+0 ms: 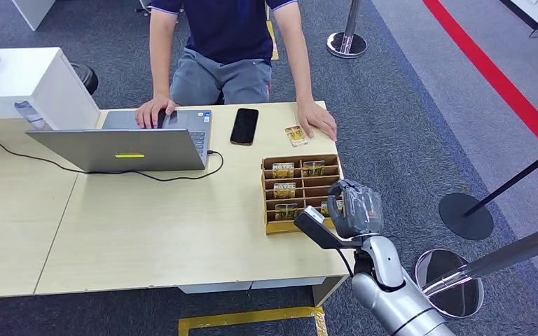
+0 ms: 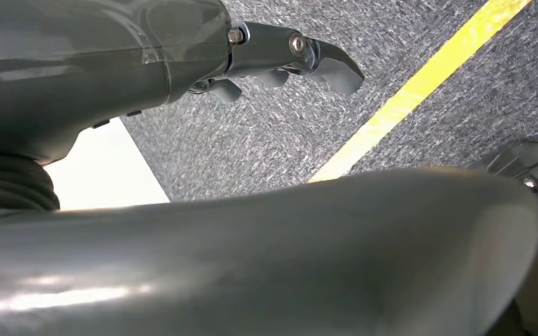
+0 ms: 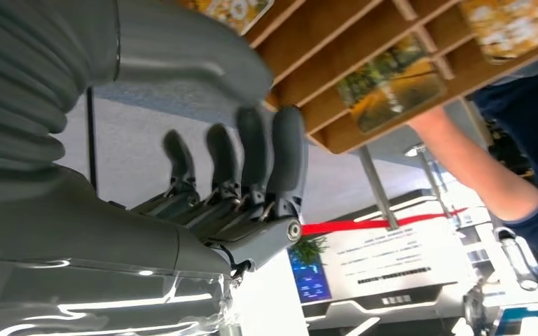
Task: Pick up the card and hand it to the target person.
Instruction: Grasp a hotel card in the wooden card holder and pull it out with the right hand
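Table (image 1: 147,231): light wood top, seam down the left part.
Laptop (image 1: 129,143): open, far side, black cable trailing left.
Phone (image 1: 244,126): black, flat, right of laptop.
Loose card (image 1: 295,135): beside phone.
Card rack (image 1: 301,190): wooden, slotted, near right edge; holds possibly five cards.
Person's hands (image 1: 316,119): resting on far edge.

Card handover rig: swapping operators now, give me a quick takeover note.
Right robot hand: raised at the near right corner of the wooden card rack, fingers apart, holding nothing.
Left robot hand: hanging over the carpet, holding nothing.
Cards sit in the rack's slots; one loose card lies on the table by the person's hand.
Done: approach to the rack.
Left: grasp a card, lift, hand it to the person.
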